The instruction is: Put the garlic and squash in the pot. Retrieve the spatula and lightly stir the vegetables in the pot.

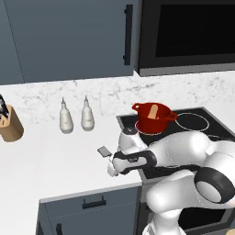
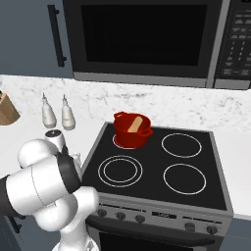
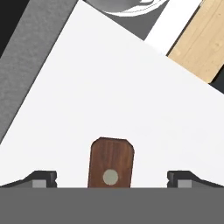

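One red pot (image 1: 153,118), one squash (image 1: 155,111) inside, one spatula (image 3: 110,162) between the wide-open claw (image 3: 112,179).

no readable text; microwave keypad (image 2: 238,37) marks and stove knob panel (image 2: 162,214) marks too blurred.
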### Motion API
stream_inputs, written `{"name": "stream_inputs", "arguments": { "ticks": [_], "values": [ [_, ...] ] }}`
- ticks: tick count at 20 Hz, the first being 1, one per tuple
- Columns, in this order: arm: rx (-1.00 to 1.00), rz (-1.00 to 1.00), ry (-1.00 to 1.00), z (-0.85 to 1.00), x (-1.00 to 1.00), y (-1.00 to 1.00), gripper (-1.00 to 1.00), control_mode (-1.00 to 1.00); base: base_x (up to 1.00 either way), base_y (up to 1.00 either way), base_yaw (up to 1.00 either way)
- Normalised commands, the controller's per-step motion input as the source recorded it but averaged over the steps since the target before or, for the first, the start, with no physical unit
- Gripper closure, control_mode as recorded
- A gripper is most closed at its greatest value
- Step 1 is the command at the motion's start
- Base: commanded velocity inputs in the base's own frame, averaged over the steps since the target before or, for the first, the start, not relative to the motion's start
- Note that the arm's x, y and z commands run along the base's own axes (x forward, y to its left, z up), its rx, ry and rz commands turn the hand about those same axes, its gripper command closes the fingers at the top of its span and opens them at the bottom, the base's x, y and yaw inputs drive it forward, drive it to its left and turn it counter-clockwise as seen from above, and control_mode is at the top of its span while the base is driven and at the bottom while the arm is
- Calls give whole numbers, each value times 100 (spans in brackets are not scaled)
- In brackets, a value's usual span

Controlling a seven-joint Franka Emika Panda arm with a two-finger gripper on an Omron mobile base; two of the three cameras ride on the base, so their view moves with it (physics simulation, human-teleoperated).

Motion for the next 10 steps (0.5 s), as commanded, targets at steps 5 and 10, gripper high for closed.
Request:
{"name": "stream_inputs", "arguments": {
  "ticks": [5,10],
  "values": [
    [0,3,0,-36,0,0,-100,-100,0,0,0],
    [0,1,0,-38,-9,0,100,-100,0,0,0]
  ]
}}
